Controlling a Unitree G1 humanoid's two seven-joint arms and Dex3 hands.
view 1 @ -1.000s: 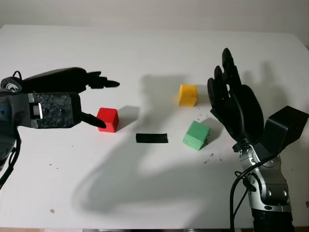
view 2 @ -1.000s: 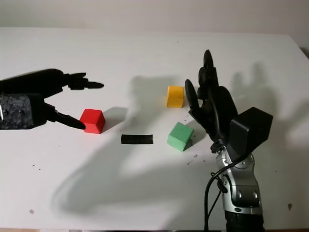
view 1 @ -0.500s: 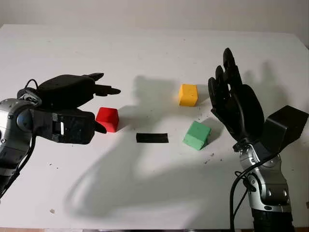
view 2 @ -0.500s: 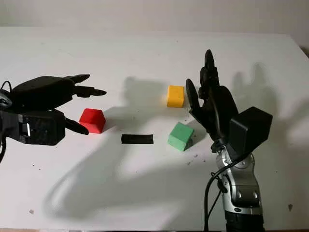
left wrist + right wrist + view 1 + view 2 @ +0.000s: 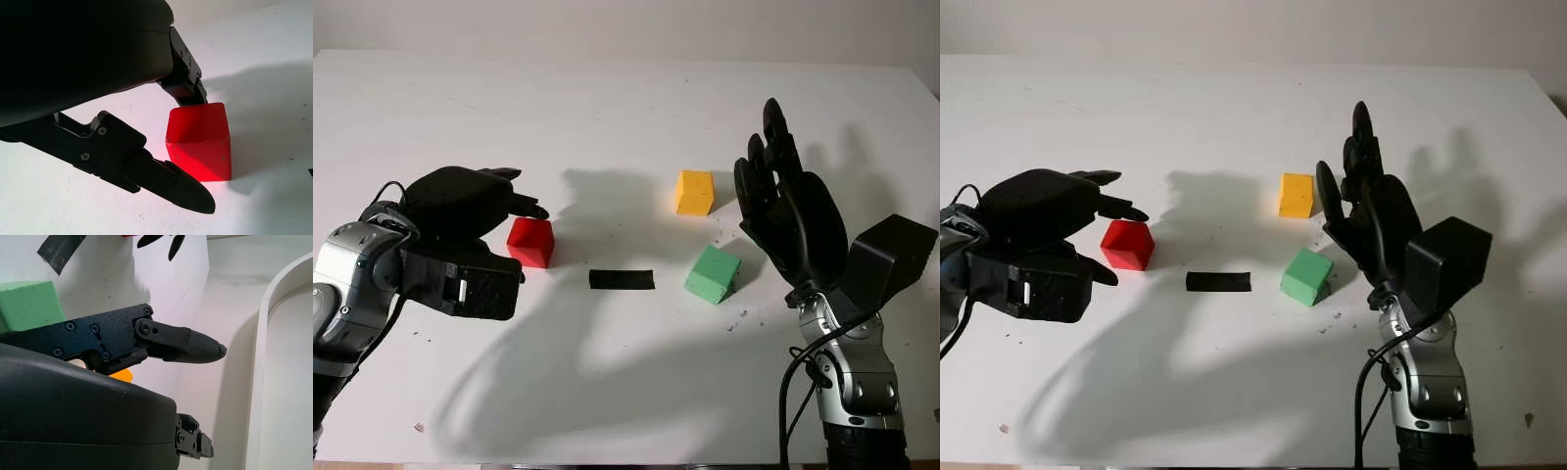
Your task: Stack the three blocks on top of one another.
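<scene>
Three blocks lie apart on the white table [image 5: 626, 108]: a red block [image 5: 533, 243] at the left, a yellow block [image 5: 694, 192] farther back, and a green block [image 5: 712, 273] in front of the yellow one. My left hand [image 5: 1122, 249] is open at the red block, one finger behind it and one finger [image 5: 171, 182] in front, and I cannot tell whether either touches it. In the left wrist view the red block [image 5: 200, 142] sits flat on the table. My right hand [image 5: 759, 147] is open and upright, just right of the green block [image 5: 27, 303].
A short strip of black tape [image 5: 622, 279] lies on the table between the red and green blocks. A few dark specks mark the surface near the green block. The table's right edge is just beyond my right arm.
My left hand has swung in and to the right, closing up to the red block until its fingers straddle it. The right hand and all three blocks have stayed put.
</scene>
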